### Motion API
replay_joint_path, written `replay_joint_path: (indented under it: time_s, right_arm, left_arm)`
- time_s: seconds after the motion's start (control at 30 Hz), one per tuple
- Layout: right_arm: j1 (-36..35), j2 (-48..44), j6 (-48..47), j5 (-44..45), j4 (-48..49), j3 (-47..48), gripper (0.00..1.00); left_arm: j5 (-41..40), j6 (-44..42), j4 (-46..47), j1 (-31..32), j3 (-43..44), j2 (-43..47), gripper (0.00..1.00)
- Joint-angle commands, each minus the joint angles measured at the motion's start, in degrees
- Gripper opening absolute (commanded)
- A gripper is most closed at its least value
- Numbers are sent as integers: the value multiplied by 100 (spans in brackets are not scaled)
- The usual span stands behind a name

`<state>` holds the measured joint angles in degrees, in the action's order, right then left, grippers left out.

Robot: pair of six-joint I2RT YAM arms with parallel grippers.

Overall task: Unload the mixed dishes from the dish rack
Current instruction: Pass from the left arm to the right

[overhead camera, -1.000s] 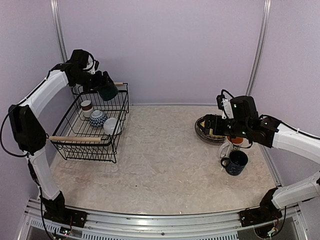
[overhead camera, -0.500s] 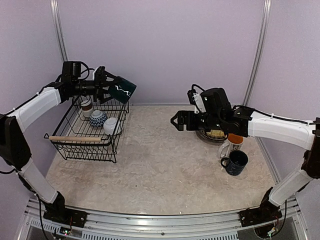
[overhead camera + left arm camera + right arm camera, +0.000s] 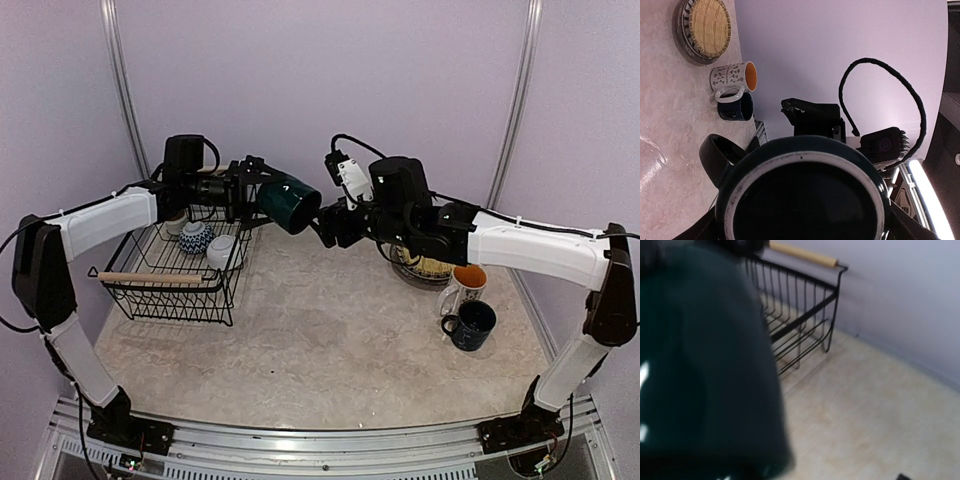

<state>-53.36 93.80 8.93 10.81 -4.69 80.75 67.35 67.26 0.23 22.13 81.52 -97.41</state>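
Arms meet in mid-air just off the right side of the dish rack (image 3: 180, 262). The left gripper (image 3: 262, 192) has its jaws clamped on a dark mug (image 3: 292, 203). It holds the mug on its side, out past the rack's right wall and well above the table (image 3: 330, 350). The mug's base faces back toward the left wrist, and in that wrist's view it fills the lower frame with the handle jutting off to one side.

The right gripper (image 3: 325, 226) sits right at the mug's mouth, on the side away from the rack. I cannot tell whether it touches the mug, but its jaws stand wide open. The right wrist view shows mostly the mug's glossy dark flank.

Inside the rack a blue-patterned bowl (image 3: 196, 237) and a white bowl (image 3: 222, 250) sit just beside each other. A small brown-white cup (image 3: 177, 222) stands behind them toward the rack's far end, partly hidden by the left arm. A wooden handle (image 3: 150, 278) spans the rack's near end.

Well apart from the rack, across the table to its right, a woven-look plate (image 3: 710, 21) lies on a striped plate (image 3: 686, 50). A white orange-lined mug (image 3: 468, 287) and a dark blue mug (image 3: 471, 325) stand close together just beside them.
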Motion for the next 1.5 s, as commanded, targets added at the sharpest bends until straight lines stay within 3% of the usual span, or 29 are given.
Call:
replay_joint_path:
  time_s: [0.0,0.37,0.77,0.93,1.27,1.47]
  right_arm:
    - [-23,-316,-791,127,1010,-554,76]
    - [-42,-612,-1016,-393,2319,-1188,61]
    - [-42,-413,-686,-657,3049,-1238,23]
    - [-41,-452,-523,-749,3265,-1264,0]
    - [-43,-826,-188,-363,3517,-1719,0]
    - [-43,-1164,-48,49,3181,-2017,0]
  left_arm:
    - [372,289,550,209,33,-10,17]
    - [631,1246,1722,542,-218,-130,16]
    - [720,1513,2059,749,-284,-253,17]
    - [644,1161,1644,719,-234,-261,35]
    - [436,360,840,372,-125,-127,96]
    - [-6,-915,-884,226,358,-34,99]
